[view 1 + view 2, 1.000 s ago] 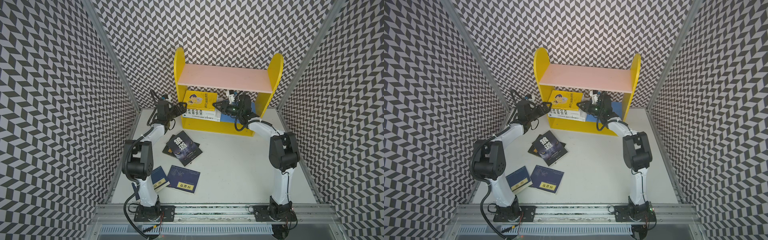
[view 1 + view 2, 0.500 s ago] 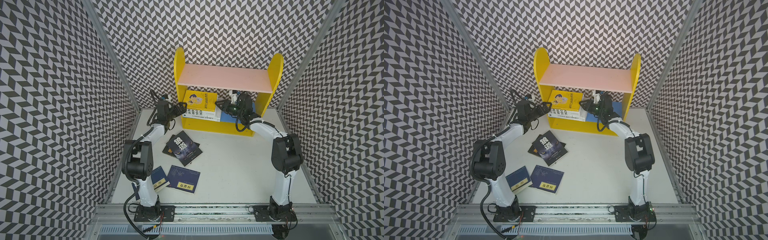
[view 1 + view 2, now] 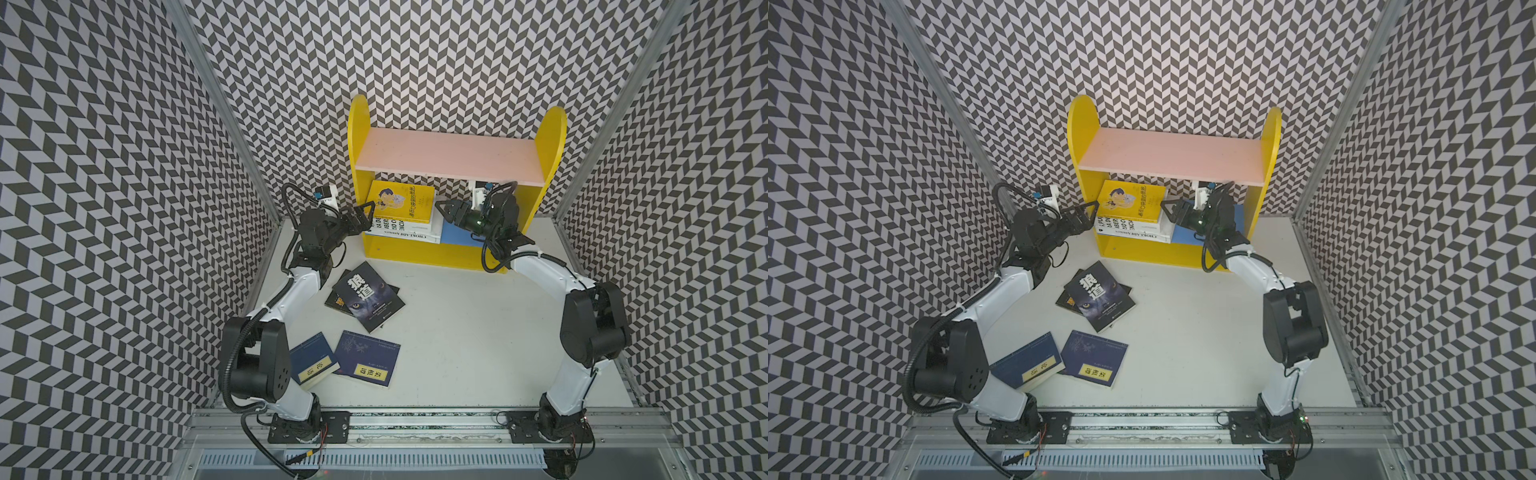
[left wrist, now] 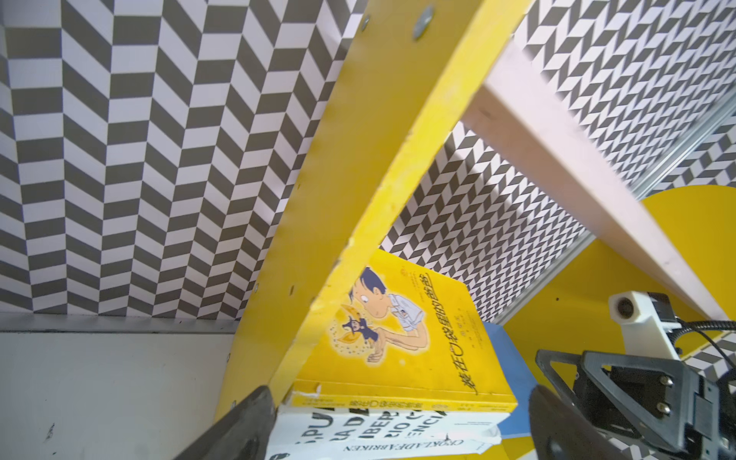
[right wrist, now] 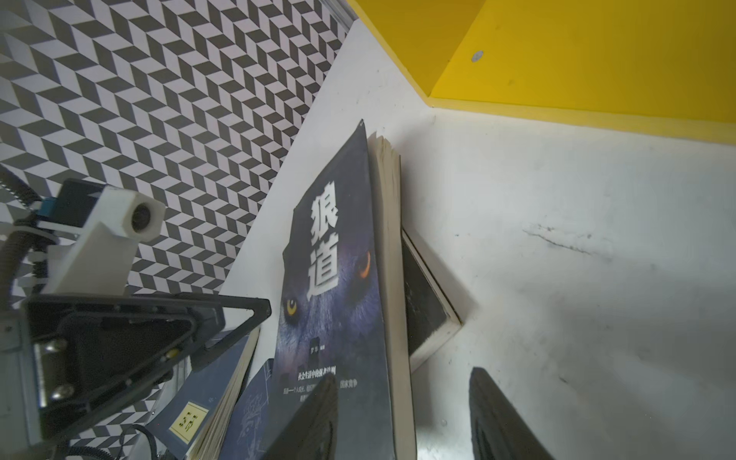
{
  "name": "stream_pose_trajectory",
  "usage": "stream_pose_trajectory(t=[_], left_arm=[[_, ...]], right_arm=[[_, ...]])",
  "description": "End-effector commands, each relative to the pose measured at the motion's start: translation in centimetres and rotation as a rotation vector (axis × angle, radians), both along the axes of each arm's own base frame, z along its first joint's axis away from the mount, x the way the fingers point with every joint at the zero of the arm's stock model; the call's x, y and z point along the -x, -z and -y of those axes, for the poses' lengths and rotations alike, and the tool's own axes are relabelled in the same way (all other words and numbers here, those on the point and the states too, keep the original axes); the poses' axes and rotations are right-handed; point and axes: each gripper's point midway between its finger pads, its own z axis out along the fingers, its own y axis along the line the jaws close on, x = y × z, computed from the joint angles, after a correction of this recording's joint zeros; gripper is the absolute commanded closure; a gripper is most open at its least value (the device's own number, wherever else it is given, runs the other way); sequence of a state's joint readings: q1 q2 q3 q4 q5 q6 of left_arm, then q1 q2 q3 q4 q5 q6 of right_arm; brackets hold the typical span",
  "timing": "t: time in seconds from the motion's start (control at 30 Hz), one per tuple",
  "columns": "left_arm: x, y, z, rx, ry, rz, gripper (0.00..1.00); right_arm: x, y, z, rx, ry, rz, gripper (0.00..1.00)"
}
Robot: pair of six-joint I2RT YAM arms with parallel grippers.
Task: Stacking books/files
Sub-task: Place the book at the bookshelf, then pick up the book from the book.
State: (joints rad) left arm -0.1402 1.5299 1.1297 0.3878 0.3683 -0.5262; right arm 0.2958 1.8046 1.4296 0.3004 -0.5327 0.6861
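A yellow cartoon book (image 3: 402,202) (image 3: 1133,201) lies on two white books (image 3: 401,232) (image 4: 382,434) on the yellow shelf's lower level. My left gripper (image 3: 368,216) (image 4: 398,438) is open at the shelf's left side panel, level with this stack and holding nothing. Just right of the stack, my right gripper (image 3: 445,212) (image 5: 402,430) is open and empty. A black wolf-cover book (image 3: 368,297) (image 5: 334,278) rests on another black book (image 3: 337,300) on the table. Two navy books (image 3: 313,365) (image 3: 368,365) with yellow labels lie nearer the front.
The yellow bookshelf (image 3: 432,255) has a bare pink upper board (image 3: 449,156) and a blue lower floor (image 3: 455,235), and stands against the back wall. Patterned walls close in both sides. A metal rail (image 3: 415,419) carrying both arm bases runs along the front.
My right gripper has drawn back to the right from the yellow book's edge and opened. The yellow book stays on the white books. The left arm has risen and shifted.
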Motion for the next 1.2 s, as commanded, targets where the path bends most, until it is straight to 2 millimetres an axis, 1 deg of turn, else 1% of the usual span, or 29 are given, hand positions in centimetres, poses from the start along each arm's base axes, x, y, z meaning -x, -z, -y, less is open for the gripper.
stream_pose_trajectory(t=[0.0, 0.07, 0.13, 0.23, 0.33, 0.37, 0.47, 0.57, 0.63, 0.7, 0.73, 0.8, 0.93, 1.03, 1.17], left_arm=[[1.2, 1.4, -1.1, -0.020, -0.067, -0.086, 0.00], [2.4, 3.2, -1.8, 0.006, -0.106, -0.168, 0.00], [4.0, 4.7, -1.9, 0.023, -0.105, -0.210, 0.00], [6.5, 7.0, -2.4, 0.040, -0.129, -0.281, 0.01], [8.5, 10.0, -3.2, 0.029, -0.170, -0.372, 0.01], [9.2, 11.2, -3.4, 0.034, -0.184, -0.406, 0.01], [10.7, 14.5, -3.2, 0.066, -0.182, -0.495, 0.02], [12.2, 18.4, -2.7, 0.074, -0.174, -0.596, 0.06], [13.2, 20.6, -2.5, 0.061, -0.187, -0.647, 0.07], [14.0, 21.9, -2.4, 0.064, -0.191, -0.675, 0.07], [14.2, 22.5, -2.3, 0.066, -0.188, -0.690, 0.07], [14.6, 23.1, -2.2, 0.055, -0.190, -0.710, 0.07], [15.0, 24.1, -2.3, 0.033, -0.200, -0.734, 0.07], [15.2, 24.5, -2.0, 0.024, -0.190, -0.741, 0.09], [15.7, 25.3, -2.2, -0.008, -0.199, -0.772, 0.09]], right_arm=[[1.3, -4.6, 0.9, -0.010, 0.010, 0.175, 0.39], [2.2, -3.8, 0.9, -0.003, 0.002, 0.163, 0.39], [3.1, -2.6, 1.2, 0.000, 0.001, 0.144, 0.39], [4.7, -0.1, 2.1, 0.019, 0.043, 0.107, 0.39], [6.3, 2.4, 2.9, 0.042, 0.095, 0.084, 0.39], [6.8, 3.0, 2.9, 0.050, 0.105, 0.081, 0.39], [8.3, 4.6, 2.2, 0.089, 0.114, 0.077, 0.37], [9.6, 6.8, 0.8, 0.142, 0.094, 0.064, 0.33], [10.4, 8.9, -0.3, 0.156, 0.068, 0.029, 0.34], [11.1, 11.1, -1.7, 0.166, 0.037, 0.004, 0.35], [11.5, 12.3, -2.7, 0.173, 0.011, -0.009, 0.35], [11.9, 14.4, -4.8, 0.195, -0.054, -0.036, 0.37], [12.2, 17.5, -8.4, 0.223, -0.173, -0.063, 0.42], [12.2, 19.6, -10.0, 0.237, -0.231, -0.094, 0.45], [12.3, 21.2, -11.6, 0.262, -0.281, -0.101, 0.47]])
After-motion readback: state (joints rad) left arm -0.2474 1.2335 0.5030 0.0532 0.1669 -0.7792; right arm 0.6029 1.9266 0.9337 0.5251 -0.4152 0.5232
